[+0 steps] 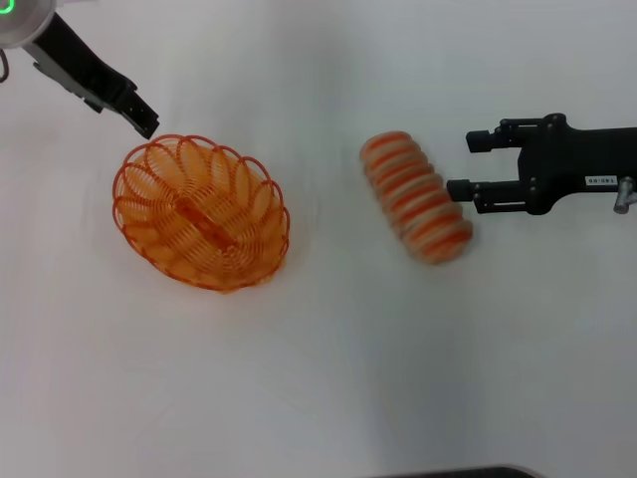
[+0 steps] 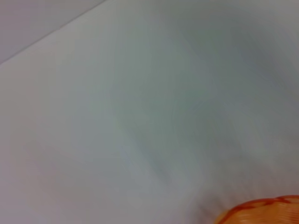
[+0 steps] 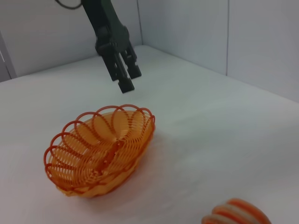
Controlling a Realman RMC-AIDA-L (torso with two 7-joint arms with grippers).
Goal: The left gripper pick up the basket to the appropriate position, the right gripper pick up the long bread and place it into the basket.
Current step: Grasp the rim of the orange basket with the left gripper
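Nothing done yet: basket (image 1: 202, 212) empty center-left on desk (image 1: 328, 378), long bread (image 1: 416, 197) center-right; right hand (image 1: 463, 165) open beside it, left hand (image 1: 146, 121) open, upper left.

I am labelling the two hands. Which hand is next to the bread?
The right hand, the one with the small white label. Its open fingers lie just beside the long bread. The left hand hovers by the basket rim.

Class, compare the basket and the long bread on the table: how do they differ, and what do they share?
The basket is see-through orange wire; the long bread is solid, cream-tan with orange stripes. The basket is a wide hollow oval; the bread is a narrower ridged loaf. Both lie on the white table, untouched, the basket empty.
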